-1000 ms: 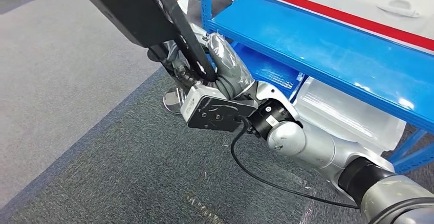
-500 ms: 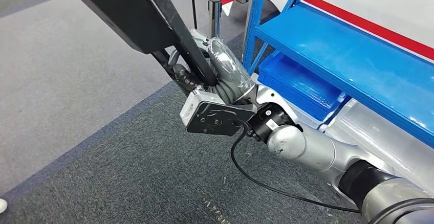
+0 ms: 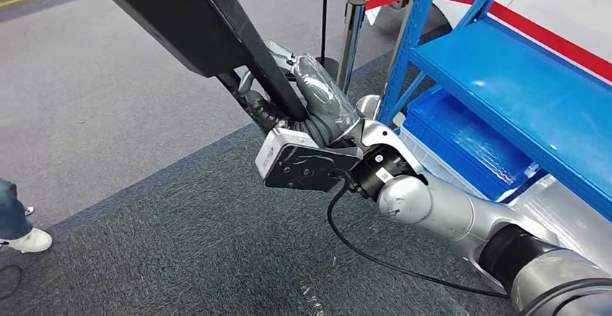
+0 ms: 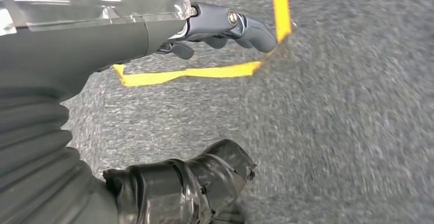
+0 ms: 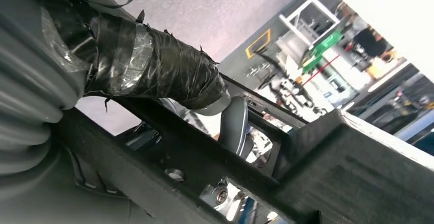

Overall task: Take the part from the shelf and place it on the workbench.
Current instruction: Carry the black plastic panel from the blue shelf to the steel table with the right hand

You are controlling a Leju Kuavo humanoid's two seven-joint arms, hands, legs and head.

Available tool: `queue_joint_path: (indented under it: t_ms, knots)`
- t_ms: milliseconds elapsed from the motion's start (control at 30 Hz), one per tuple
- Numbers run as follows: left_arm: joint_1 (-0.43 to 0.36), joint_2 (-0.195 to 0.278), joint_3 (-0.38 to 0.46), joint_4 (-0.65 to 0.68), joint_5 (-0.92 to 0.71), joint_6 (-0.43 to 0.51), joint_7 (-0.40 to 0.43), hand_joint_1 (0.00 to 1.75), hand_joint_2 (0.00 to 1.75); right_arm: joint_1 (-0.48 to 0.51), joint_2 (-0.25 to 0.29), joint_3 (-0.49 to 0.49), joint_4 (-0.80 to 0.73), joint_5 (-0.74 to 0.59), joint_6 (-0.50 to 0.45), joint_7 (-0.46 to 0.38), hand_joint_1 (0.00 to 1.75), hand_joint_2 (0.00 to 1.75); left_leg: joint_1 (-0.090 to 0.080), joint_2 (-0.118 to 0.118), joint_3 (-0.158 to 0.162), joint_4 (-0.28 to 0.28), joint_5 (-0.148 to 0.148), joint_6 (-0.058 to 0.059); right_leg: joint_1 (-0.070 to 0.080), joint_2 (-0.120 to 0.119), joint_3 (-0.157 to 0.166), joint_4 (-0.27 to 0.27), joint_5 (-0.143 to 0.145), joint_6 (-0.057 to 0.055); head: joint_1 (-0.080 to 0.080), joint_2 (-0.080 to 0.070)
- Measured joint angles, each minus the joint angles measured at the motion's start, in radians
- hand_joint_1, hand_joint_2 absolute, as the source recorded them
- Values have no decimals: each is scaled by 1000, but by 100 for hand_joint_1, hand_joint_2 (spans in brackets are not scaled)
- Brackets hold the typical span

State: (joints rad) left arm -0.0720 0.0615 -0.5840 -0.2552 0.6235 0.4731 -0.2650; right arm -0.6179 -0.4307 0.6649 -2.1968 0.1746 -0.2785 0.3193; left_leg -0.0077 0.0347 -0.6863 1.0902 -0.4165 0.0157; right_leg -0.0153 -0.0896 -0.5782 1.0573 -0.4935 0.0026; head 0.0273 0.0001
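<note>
Our right hand (image 3: 303, 103) grips the black part (image 3: 195, 20), carried clear of the blue shelf (image 3: 519, 92) over the grey carpet (image 3: 180, 251).

From largest to smallest: the carpet spreads beneath us; the shelf stands at our right, a blue bin (image 3: 462, 139) on its lower level; the part, a dark panel on a slanted bar, rises up and to the left from the right hand, whose taped thumb (image 5: 153, 70) lies against the bar (image 5: 169, 152); our left hand (image 4: 225, 27) hangs empty, fingers curled, above yellow floor tape (image 4: 204, 73); a person's shoe (image 3: 29, 240) rests at the left edge.
</note>
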Motion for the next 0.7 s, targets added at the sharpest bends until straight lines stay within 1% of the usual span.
queue_joint_path:
  t_ms: [33, 67, 100, 133, 167, 200, 233, 267, 300, 333, 367, 400, 433, 467, 500, 533, 567, 600, 633, 667, 700]
  knots:
    - [-1, 2, 0, 0, 0, 2, 3, 0, 175, 0, 0, 0, 0, 2, 0, 0, 175, 175, -6, 10, 17, -30, 4, 6, 1, -9, 4, -2, -3, 4, 0, 0]
    - [-1, 5, 0, 0, 1, 3, 5, 0, 175, 1, 0, 0, 0, 5, 0, 1, 175, 175, -11, 11, 21, -38, -1, 11, 2, -17, 8, -5, -5, 9, 0, 0]
    - [0, 8, 0, 0, 4, 5, 3, 0, 175, 1, 0, 0, 0, 6, 0, 1, 175, 175, -14, 1, 23, -42, -1, 17, 2, -25, 12, -8, -7, 14, 0, 0]
    - [1, 11, 0, 0, 7, 7, -1, 0, 175, 2, 0, 0, -1, 7, 0, 2, 175, 175, -11, -10, 28, -47, 0, 22, 1, -30, 15, -10, -11, 20, 0, 0]
    - [2, 13, 0, 0, 12, 10, -10, 0, 175, 3, 0, 0, -1, 8, 0, 2, 175, 175, -10, -22, 35, -56, 1, 27, 0, -21, 18, -5, -17, 25, 1, 0]
    - [3, 14, 0, 0, 17, 14, -24, 0, 175, 3, -1, -1, -2, 9, 0, 3, 175, 175, -7, -31, 44, -64, 3, 33, -2, -1, 13, 14, -29, 28, 1, 0]
    - [3, 15, 0, 0, 23, 21, -42, 0, 175, 3, -1, -1, -2, 10, -1, 4, 175, 175, -3, -40, 52, -70, 3, 40, -3, 28, -6, 54, -50, 28, 2, 0]
    - [1, 16, 0, 0, 30, 29, -65, 0, 175, 5, -2, -1, -3, 12, -1, 5, 175, 175, -4, -48, 56, -72, 2, 45, -3, 57, -35, 114, -75, 27, 3, 0]
    - [0, 16, 0, 0, 35, 36, -89, 0, 175, 8, -2, -1, -3, 15, -2, 6, 175, 175, -4, -58, 58, -71, 1, 50, -3, 75, -74, 181, -101, 26, 3, 0]
    - [-2, 17, 0, 0, 40, 38, -113, 0, 175, 12, -3, -1, -3, 18, -3, 9, 175, 175, -4, -71, 58, -70, -1, 52, -3, 84, -110, 235, -115, 26, 4, 0]
    - [-2, 17, 0, 0, 44, 32, -131, 0, 175, 17, -4, -2, -4, 22, -3, 12, 175, 175, -4, -84, 59, -68, -3, 53, -4, 88, -132, 261, -111, 27, 3, 0]
    - [-1, 18, 0, 0, 49, 19, -141, 0, 175, 20, -4, -2, -4, 24, -3, 15, 175, 175, -3, -98, 60, -65, -5, 51, -4, 90, -136, 249, -89, 29, 3, 0]
    - [-1, 18, 0, 0, 54, 0, -142, 0, 175, 22, -5, -2, -5, 26, -3, 17, 175, 175, -2, -113, 61, -61, -8, 48, -6, 94, -119, 199, -50, 30, 4, 0]
    - [0, 19, 0, 0, 61, -22, -136, 0, 175, 23, -6, -2, -6, 26, -2, 17, 175, 175, -1, -128, 61, -55, -13, 43, -10, 110, -94, 133, -13, 30, 4, 0]
    - [-1, 19, 0, 0, 69, -47, -120, 0, 175, 23, -7, -2, -7, 24, -1, 15, 175, 175, 0, -142, 57, -46, -17, 37, -13, 133, -68, 72, 12, 32, 3, 0]
    - [-1, 19, 0, 0, 75, -75, -96, 0, 175, 23, -7, -2, -7, 20, 0, 12, 175, 175, 1, -154, 53, -39, -21, 31, -16, 151, -49, 29, 25, 32, 3, 0]
    - [-1, 19, 0, 0, 81, -104, -67, 0, 175, 22, -7, -2, -8, 15, 3, 6, 175, 175, 2, -164, 47, -36, -23, 25, -16, 163, -40, 11, 25, 31, 3, 0]
    - [-1, 19, 0, 0, 86, -135, -37, 0, 175, 22, -6, -2, -7, 10, 6, 0, 175, 175, 3, -175, 42, -35, -22, 19, -14, 161, -37, 9, 22, 27, 3, 0]
    - [2, 20, 0, 0, 93, -166, -10, 0, 175, 21, -6, -2, -6, 4, 10, -7, 175, 175, 5, -184, 39, -37, -21, 14, -14, 148, -36, 6, 23, 21, 3, 0]
    - [4, 19, 0, 0, 101, -198, 14, 0, 175, 19, -5, -2, -5, -1, 14, -14, 175, 175, 5, -175, 36, -35, -22, 8, -13, 135, -31, 1, 24, 14, 3, 0]
    - [5, 18, 0, 0, 111, -227, 34, 0, 175, 17, -3, -2, -3, -6, 18, -21, 175, 175, 4, -150, 29, -21, -30, 2, -14, 122, -25, -5, 25, 8, 2, 0]
